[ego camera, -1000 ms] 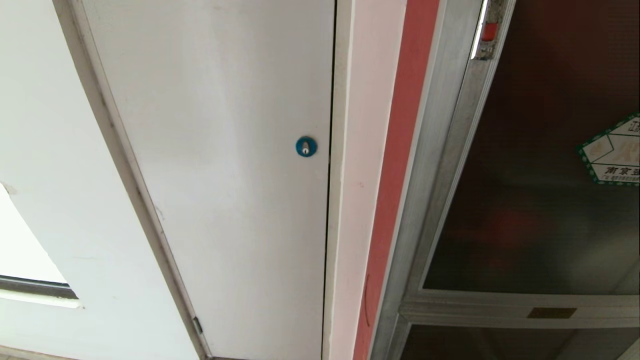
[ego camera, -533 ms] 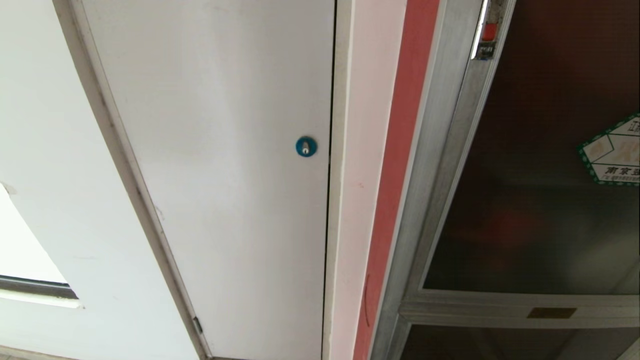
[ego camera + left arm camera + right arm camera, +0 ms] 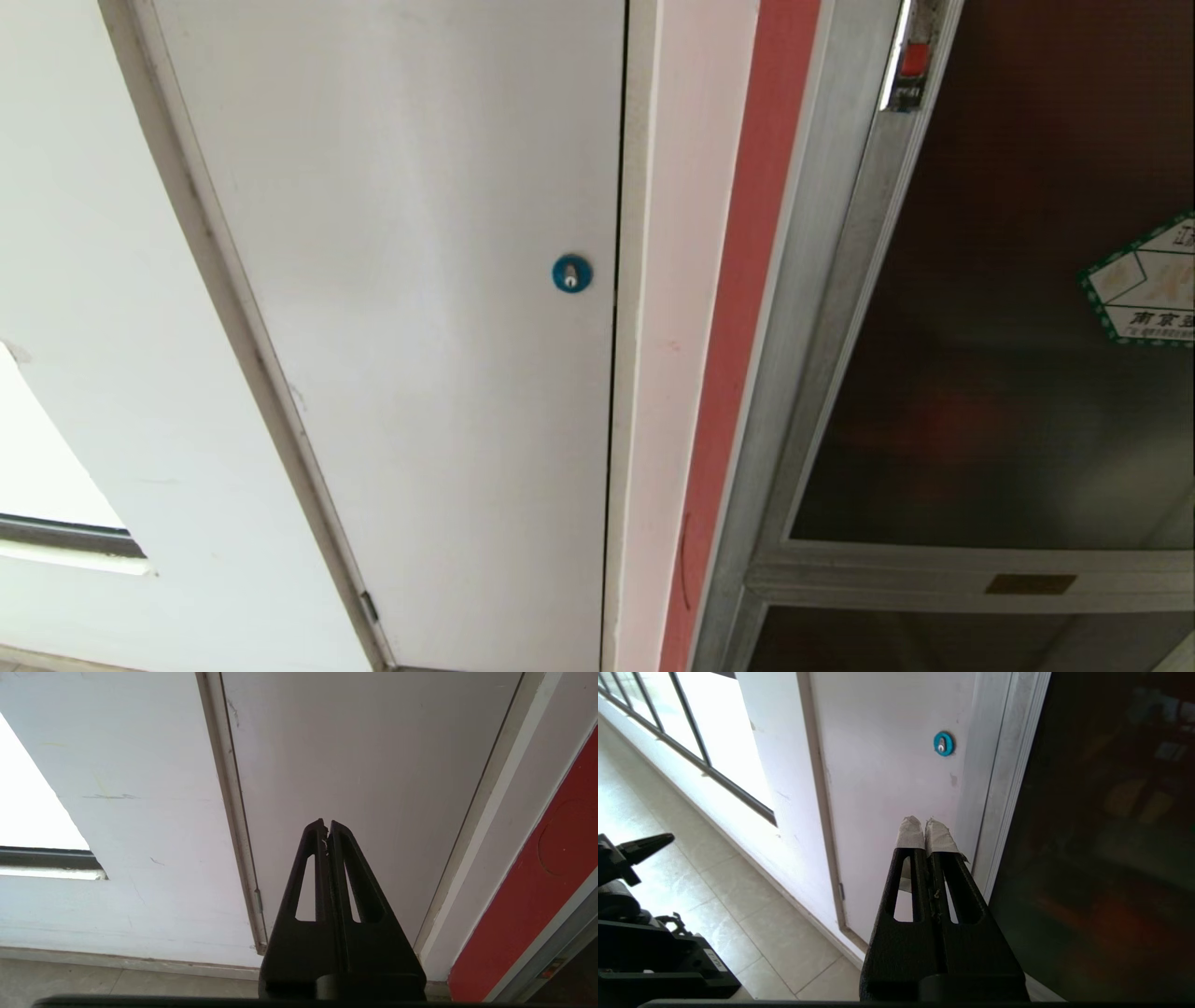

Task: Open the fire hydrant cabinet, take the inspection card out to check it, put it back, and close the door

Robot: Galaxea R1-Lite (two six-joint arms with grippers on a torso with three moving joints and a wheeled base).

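While the head view shows nothing shifted from a second ago, with the door (image 3: 1008,308) of the fire hydrant cabinet (image 3: 822,308) shut as before and its small red latch (image 3: 915,58) high on the aluminium frame untouched, neither arm appears there. From the right wrist view, the right gripper (image 3: 926,828) has its taped fingertips (image 3: 909,833) pressed together, clenched on nothing, and points at the white panel door (image 3: 882,788) below the round blue lock (image 3: 943,743), with the dark tinted glass beside it. The left gripper (image 3: 326,830) hangs low near the floor tiles (image 3: 93,982), also clenched and empty, aimed at the foot of the white panel door; it looks parked. I judge the task barely begun: the cabinet is not yet opened, and the inspection card is nowhere to be seen, presumably behind the dark glass with the green-and-white hexagonal sticker (image 3: 1144,280). The latch seems the likely first target for the right arm.
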